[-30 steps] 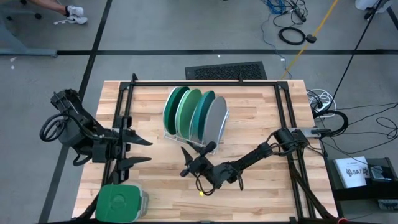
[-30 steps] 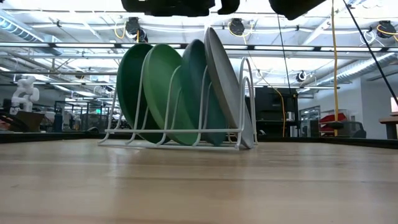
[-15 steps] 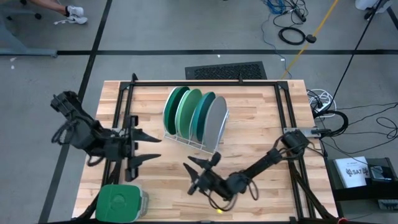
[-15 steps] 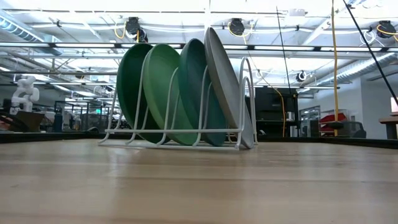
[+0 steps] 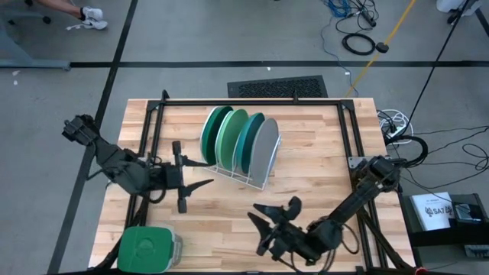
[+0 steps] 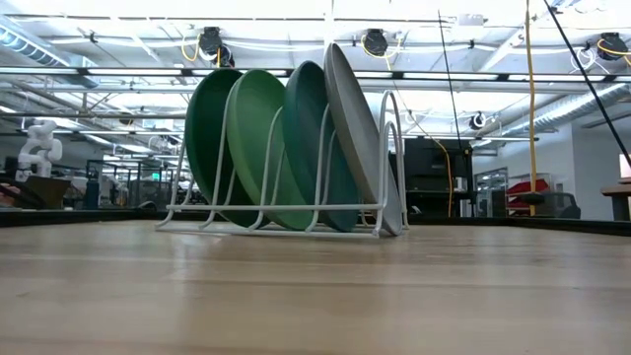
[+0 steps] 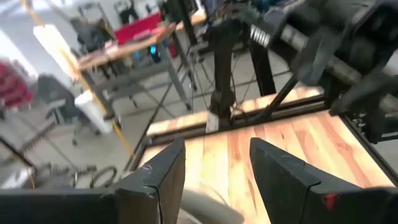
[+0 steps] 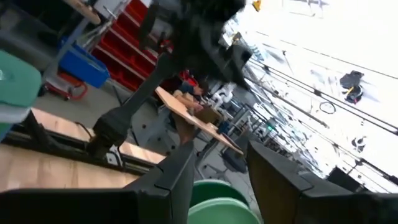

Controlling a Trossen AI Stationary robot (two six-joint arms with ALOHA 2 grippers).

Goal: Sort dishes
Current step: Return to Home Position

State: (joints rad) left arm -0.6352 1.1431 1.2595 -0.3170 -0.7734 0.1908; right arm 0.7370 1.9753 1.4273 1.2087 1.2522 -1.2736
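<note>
Four round plates stand on edge in a white wire rack point(image 5: 258, 180) at the table's middle: dark green point(image 5: 212, 128), lighter green point(image 5: 229, 136), teal point(image 5: 248, 137) and grey point(image 5: 267, 150). The low view shows them leaning in the same order, dark green point(image 6: 205, 138) to grey point(image 6: 357, 128). My left gripper point(image 5: 195, 174) is open and empty, just left of the rack. My right gripper point(image 5: 273, 225) is open and empty, near the table's front edge and clear of the rack.
A green square container point(image 5: 149, 248) with rounded corners sits at the table's near left corner. A black frame point(image 5: 252, 101) runs around the table's far and side edges. Bare wood lies between the rack and the near edge.
My left gripper has moved toward the table's right, closer to the rack, and stays open. My right gripper has drawn back from the rack toward the near edge and to the right, also open. The plates have not moved.
</note>
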